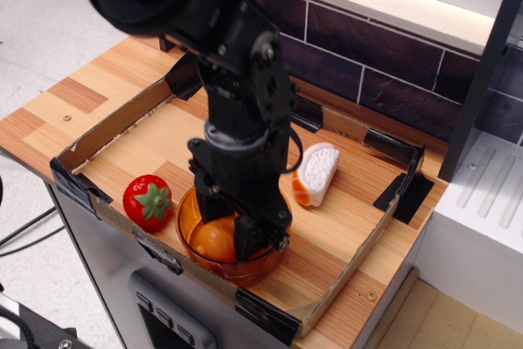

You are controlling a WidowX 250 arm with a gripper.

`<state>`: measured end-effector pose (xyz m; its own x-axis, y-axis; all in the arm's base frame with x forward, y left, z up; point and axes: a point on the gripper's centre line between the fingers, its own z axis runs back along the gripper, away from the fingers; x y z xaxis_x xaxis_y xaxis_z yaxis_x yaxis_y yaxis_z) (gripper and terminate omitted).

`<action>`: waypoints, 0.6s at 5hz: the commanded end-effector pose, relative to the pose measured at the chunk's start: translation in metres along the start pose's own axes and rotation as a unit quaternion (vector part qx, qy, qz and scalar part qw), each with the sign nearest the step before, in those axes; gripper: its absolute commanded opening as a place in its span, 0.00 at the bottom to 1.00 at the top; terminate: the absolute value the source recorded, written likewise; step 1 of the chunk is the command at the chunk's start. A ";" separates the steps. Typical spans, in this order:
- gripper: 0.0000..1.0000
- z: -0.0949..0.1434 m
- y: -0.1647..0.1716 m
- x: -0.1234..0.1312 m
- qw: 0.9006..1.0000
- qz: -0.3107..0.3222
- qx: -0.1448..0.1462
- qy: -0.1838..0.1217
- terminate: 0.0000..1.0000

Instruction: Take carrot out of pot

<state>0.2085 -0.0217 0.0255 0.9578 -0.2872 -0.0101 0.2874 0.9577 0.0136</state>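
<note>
The pot (185,220) is a round amber-orange bowl at the tray's front edge. The plain-orange carrot (212,240) lies inside it, low against the bottom. My black gripper (228,221) reaches straight down into the pot. Its fingers (248,239) stand on either side of the carrot and press against it. The arm hides the back of the pot and part of the carrot.
A red strawberry (147,200) lies just left of the pot. An orange-and-white wedge toy (315,173) lies behind it to the right. A low cardboard wall (114,124) rings the wooden tray. A dark tiled wall stands behind, and a white rack (490,202) to the right.
</note>
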 end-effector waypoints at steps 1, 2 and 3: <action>0.00 0.070 0.021 0.034 0.992 0.071 0.006 -0.100 0.00; 0.00 0.084 0.042 0.055 0.982 0.132 0.016 -0.130 0.00; 0.00 0.071 0.064 0.070 0.976 0.166 0.048 -0.132 0.00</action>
<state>0.2907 0.0133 0.0793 0.9757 0.0384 0.2155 -0.0545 0.9961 0.0690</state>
